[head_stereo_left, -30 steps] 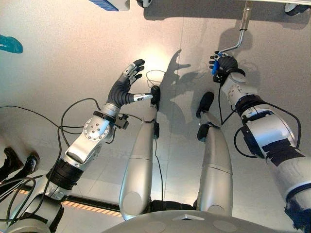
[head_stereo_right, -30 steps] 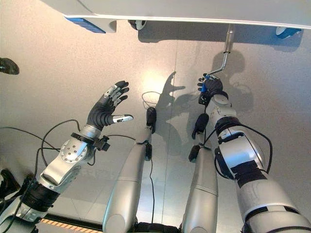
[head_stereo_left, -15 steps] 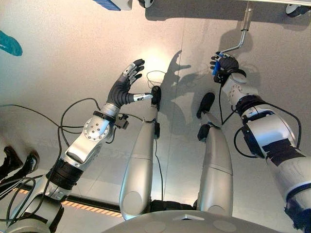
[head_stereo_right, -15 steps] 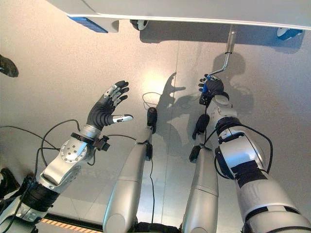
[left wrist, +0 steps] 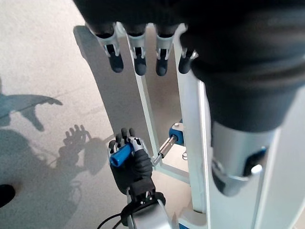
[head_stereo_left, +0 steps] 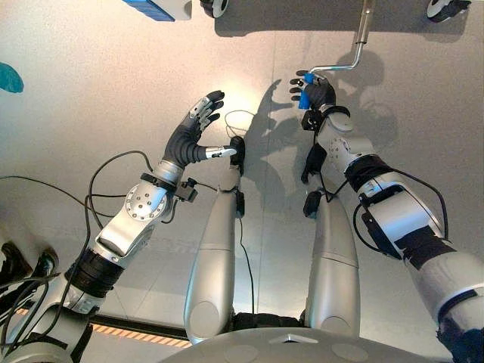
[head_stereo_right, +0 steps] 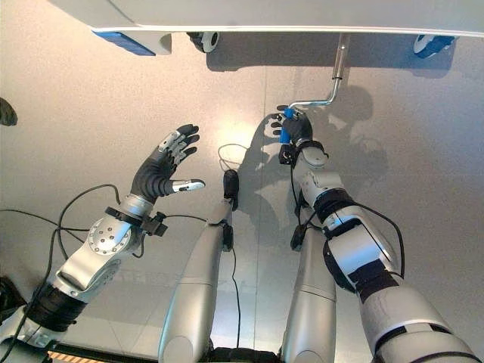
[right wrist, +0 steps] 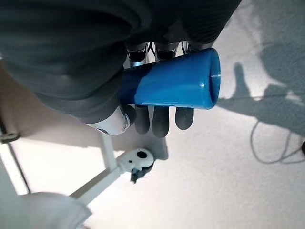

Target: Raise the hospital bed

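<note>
Right hand (head_stereo_left: 314, 92) curled around blue crank handle (right wrist: 176, 87) below the bed (head_stereo_right: 302, 15), left hand (head_stereo_left: 193, 132) spread, empty

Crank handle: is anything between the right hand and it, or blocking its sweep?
Nothing visible. The right hand is already curled around the blue crank handle, with bare floor around it.

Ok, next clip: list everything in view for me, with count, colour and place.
Hospital bed frame: one, white, along the far edge.
Metal crank: one, silver, hanging from the bed on the right.
Blue cylindrical crank handle: one, blue, in the right hand.
Caster wheels: two, dark with white hubs, under the bed.
Blue panel: one, on the bed's left corner.
Floor: grey, speckled.
Left hand: open, raised over the floor.
Right hand: curled round the handle.
</note>
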Robot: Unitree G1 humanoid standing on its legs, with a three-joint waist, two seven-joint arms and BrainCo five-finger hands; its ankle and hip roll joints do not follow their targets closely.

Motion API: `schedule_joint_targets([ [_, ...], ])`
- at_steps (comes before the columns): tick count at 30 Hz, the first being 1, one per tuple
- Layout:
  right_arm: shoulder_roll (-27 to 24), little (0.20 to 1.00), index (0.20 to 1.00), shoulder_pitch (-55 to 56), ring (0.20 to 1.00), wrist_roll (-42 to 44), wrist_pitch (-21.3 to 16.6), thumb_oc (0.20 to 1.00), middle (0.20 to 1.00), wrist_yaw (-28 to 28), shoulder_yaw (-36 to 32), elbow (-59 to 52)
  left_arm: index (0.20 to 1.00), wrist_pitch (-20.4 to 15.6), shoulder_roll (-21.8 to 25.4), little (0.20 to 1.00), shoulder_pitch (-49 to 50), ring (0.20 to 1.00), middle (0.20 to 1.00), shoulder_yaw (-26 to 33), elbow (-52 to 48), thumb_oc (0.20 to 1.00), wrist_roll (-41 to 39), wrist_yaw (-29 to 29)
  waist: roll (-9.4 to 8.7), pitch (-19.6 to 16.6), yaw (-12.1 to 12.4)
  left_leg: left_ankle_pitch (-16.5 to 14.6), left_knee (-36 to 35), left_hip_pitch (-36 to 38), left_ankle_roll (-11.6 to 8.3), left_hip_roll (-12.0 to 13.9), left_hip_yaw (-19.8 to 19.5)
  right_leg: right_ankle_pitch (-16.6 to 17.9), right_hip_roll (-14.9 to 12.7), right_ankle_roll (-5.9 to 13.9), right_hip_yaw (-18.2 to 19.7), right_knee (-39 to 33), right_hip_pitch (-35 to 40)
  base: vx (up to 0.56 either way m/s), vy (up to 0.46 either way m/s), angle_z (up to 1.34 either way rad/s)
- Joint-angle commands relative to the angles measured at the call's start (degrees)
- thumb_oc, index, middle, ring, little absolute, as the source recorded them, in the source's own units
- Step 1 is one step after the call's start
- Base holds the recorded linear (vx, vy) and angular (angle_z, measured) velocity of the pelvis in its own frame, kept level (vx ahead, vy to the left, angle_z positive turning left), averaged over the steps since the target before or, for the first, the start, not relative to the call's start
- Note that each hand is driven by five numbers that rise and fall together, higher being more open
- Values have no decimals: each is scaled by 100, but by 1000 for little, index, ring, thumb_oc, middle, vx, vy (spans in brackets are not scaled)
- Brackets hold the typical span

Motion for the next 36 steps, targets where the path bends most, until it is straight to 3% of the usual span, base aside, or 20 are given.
schedule_joint_targets([
  [1,272,200,200,151,200,5,-237,200,200,375,651,-1054,1000,-317,136,1000,493,1000,1000,223,-778,1000,1,-12,284,-157,-80,-264,143,-161,164,-187,-36,279,-86,478,225,-386,-21,0,0,0],
  [11,-333,200,200,616,200,422,-667,200,200,666,831,-3272,1000,-389,425,1000,576,1000,1000,326,-774,1000,33,8,252,-157,-164,-262,185,-157,170,-187,-2,298,-107,488,276,-377,-2,-1,3,-1],
  [21,-1239,200,200,1693,200,963,-1360,200,200,763,-197,-5466,1000,-475,643,1000,1261,1000,1000,685,-892,1000,-7,-219,160,-157,-309,-279,219,-65,172,-119,64,269,-34,512,375,-320,15,2,-7,-1],
  [28,-1819,200,200,2022,200,1123,-1661,200,200,683,-807,-6040,1000,-522,774,1000,1548,1000,1000,815,-970,1000,-43,-403,130,-157,-425,-268,135,91,131,-18,142,228,60,525,465,-324,49,6,-39,-5],
  [36,-2123,200,200,2085,200,1126,-1912,200,200,361,-1340,-6049,1000,-549,736,1000,1658,1000,1000,917,-1000,1000,-123,-464,56,-157,-522,-260,-4,243,80,63,205,194,142,522,523,-359,74,5,-40,-6],
])
